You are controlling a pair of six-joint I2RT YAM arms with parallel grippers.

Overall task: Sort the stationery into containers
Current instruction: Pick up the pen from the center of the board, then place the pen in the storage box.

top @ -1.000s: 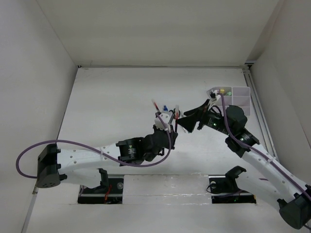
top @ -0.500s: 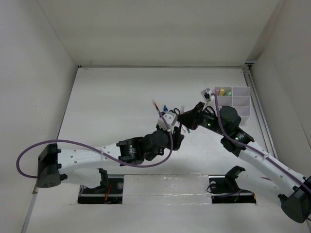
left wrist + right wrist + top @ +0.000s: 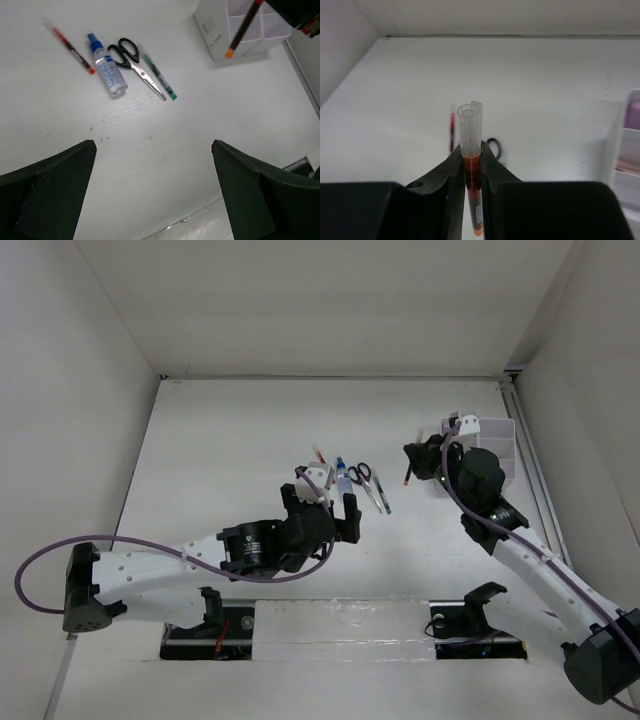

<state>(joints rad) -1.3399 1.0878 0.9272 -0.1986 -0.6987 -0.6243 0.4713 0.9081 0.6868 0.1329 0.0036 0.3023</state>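
Firmly clenched: right gripper [image 3: 470, 167] on held pen [image 3: 470, 145], red body, clear cap up, orange tip down, tilted just left of organizer [image 3: 497, 432] near table's [image 3: 165, 135] right edge. Left gripper [image 3: 152, 160] spread wide, nothing held, over bare table. Beyond lay red pen [image 3: 70, 46], bottle [image 3: 109, 70], scissors [image 3: 134, 62], green pen [image 3: 160, 77].

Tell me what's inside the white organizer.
The organizer shows a pink item in the right wrist view; from above, the right arm covers its left compartments.
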